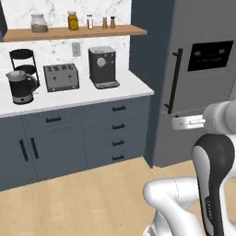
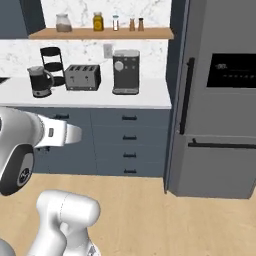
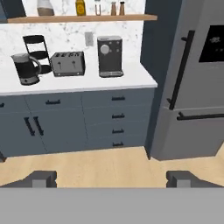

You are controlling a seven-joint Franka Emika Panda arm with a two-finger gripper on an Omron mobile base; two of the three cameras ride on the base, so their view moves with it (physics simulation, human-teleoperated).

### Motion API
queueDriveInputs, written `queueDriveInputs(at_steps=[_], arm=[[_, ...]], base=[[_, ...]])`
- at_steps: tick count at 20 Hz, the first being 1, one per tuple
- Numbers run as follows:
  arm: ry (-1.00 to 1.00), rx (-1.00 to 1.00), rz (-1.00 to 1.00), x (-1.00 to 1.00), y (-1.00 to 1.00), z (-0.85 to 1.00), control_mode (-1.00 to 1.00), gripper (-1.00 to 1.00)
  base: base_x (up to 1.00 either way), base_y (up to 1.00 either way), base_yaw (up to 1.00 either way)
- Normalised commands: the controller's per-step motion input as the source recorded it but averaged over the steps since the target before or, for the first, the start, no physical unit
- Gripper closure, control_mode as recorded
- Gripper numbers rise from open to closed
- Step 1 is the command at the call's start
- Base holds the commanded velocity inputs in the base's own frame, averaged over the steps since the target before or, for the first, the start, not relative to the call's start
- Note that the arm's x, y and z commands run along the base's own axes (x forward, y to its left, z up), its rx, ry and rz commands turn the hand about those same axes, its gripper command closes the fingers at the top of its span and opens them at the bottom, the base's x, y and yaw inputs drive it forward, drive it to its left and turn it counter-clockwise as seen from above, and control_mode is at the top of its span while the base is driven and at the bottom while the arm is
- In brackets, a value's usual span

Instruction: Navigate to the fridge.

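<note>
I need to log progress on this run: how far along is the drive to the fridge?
Mostly done: the fridge stands close ahead on the right, its vertical handle and display panel plain to see. In hand: the base faces partly toward the counter with the coffee machine. Left: squaring up in front of the fridge. The end effector is open, holding nothing.

No legible text, brand, number or sign anywhere. Black display panel [image 2: 233,70] on the fridge [image 2: 220,165], at about 2 o'clock in the right base view, carrying only faint light marks too small to read. Jars on the shelf [image 1: 73,32], near 11 o'clock in the left base view, without readable labels. Round dial on the coffee machine [image 3: 109,56] blank. Toaster [image 3: 67,63] and kettle [image 3: 25,68] fronts unmarked.
</note>
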Motion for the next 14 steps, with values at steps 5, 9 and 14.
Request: queueDriveInputs(at_steps=[5, 9, 14], arm=[[0.00, 0.00, 0.00, 0.00, 0.00, 0.00, 1.00, -1.00], [0.00, 0.00, 0.00, 0.00, 0.00, 0.00, 1.00, -1.00], [0.00, 0.00, 0.00, 0.00, 0.00, 0.00, 1.00, -1.00]], base=[[-0.12, -1.00, 0.37], [0.02, -1.00, 0.27], [0.15, -1.00, 0.15]])
